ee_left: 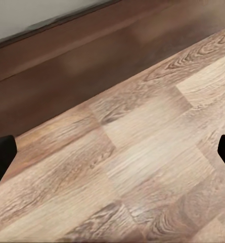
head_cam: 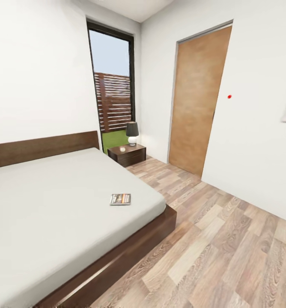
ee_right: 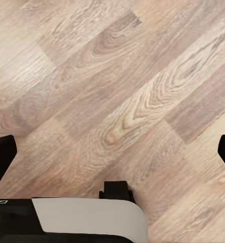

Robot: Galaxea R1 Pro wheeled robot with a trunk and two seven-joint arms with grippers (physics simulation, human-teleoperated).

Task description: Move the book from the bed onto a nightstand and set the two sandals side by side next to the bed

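The book lies flat on the white mattress of the bed, near the bed's right edge. A dark nightstand stands by the headboard's far corner, under the window. My left gripper is open, its black fingertips far apart over the wood floor beside the bed's dark frame. Over bare plank floor, my right gripper is open too, with its fingertips at the picture's sides. The sandals are out of view.
A lamp with a dark shade and a small white object sit on the nightstand. A closed wooden door is in the right wall. Wood floor stretches between the bed and that wall.
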